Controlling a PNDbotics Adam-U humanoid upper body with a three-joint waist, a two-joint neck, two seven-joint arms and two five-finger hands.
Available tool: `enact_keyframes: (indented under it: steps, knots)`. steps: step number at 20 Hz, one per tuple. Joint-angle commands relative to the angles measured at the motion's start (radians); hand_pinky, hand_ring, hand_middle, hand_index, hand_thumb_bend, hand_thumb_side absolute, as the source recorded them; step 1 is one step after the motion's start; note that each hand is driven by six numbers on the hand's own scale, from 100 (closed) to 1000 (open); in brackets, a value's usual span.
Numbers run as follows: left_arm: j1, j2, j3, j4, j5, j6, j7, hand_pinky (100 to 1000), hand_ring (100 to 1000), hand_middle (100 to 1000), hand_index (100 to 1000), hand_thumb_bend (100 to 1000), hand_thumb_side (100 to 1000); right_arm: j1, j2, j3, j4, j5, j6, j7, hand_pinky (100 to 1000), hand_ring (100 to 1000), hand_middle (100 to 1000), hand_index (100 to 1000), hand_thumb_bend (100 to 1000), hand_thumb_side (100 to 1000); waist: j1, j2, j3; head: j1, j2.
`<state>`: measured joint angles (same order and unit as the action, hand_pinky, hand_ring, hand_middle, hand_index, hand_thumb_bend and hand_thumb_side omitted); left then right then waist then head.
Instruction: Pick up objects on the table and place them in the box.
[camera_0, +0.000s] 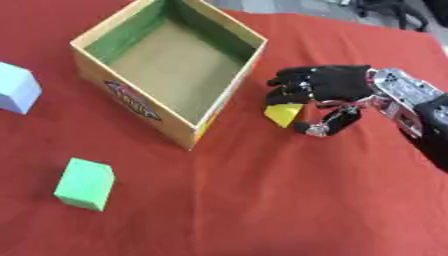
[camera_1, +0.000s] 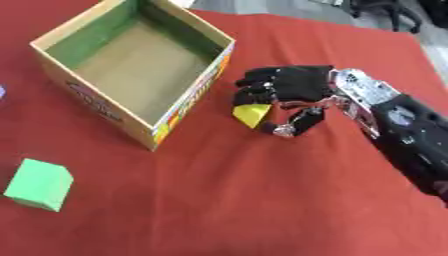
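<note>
An open cardboard box (camera_0: 223, 102) with green inner walls stands on the red cloth at upper left, and I see nothing inside it. Just right of its near right wall my right hand (camera_0: 319, 85) curls its fingers and thumb round a small yellow block (camera_0: 283, 114), which pokes out below the fingers. A green block (camera_0: 85, 183) lies at lower left in front of the box. A pale blue block (camera_0: 17, 87) sits at the left edge. My left hand shows in neither view.
The red tablecloth (camera_0: 289, 200) covers the whole table. Dark chair legs (camera_0: 402, 15) stand beyond the far right edge.
</note>
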<state>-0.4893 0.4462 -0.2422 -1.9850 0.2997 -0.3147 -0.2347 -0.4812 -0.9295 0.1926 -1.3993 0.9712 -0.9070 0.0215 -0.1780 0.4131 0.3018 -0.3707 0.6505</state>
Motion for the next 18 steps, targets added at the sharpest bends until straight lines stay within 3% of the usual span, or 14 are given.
enact_keyframes:
  steps: [1, 5, 10, 15, 16, 18]
  knots:
    - [-0.004, 0.003, 0.0, -0.015, 0.0, 0.003, -0.002, 863, 870, 785, 836, 100, 570, -0.004, -0.039, -0.001, 0.003, -0.029, 0.0, 0.03, 1000, 1000, 773, 1000, 100, 343, -0.006, -0.007, -0.003, -0.002, -0.002]
    - [-0.005, 0.002, 0.0, -0.015, -0.001, 0.005, -0.003, 864, 870, 785, 836, 100, 570, -0.008, -0.036, -0.006, -0.005, -0.075, 0.0, 0.062, 975, 1000, 652, 969, 100, 328, -0.006, -0.006, -0.003, -0.002, -0.001]
    - [-0.006, -0.001, -0.003, -0.015, -0.001, 0.008, -0.006, 864, 872, 786, 836, 100, 570, -0.018, -0.03, -0.021, -0.012, -0.135, 0.0, 0.069, 880, 1000, 486, 806, 100, 315, -0.006, -0.005, -0.001, -0.006, -0.003]
    - [-0.006, -0.002, -0.004, -0.015, -0.001, 0.01, -0.008, 864, 872, 786, 836, 100, 570, -0.021, -0.029, -0.025, -0.011, -0.143, 0.0, 0.05, 880, 1000, 486, 806, 100, 315, -0.006, -0.005, -0.001, -0.007, -0.003]
    - [-0.006, -0.003, -0.004, -0.015, -0.001, 0.01, -0.008, 865, 873, 786, 836, 100, 570, -0.021, -0.028, -0.025, -0.011, -0.142, 0.0, 0.048, 833, 1000, 400, 684, 100, 308, -0.006, -0.004, 0.0, -0.008, -0.004]
    - [-0.008, -0.004, -0.005, -0.015, -0.001, 0.011, -0.01, 865, 873, 787, 837, 100, 570, -0.021, -0.022, -0.024, -0.01, -0.147, 0.0, 0.033, 831, 1000, 393, 670, 100, 306, -0.006, -0.004, 0.002, -0.01, -0.005]
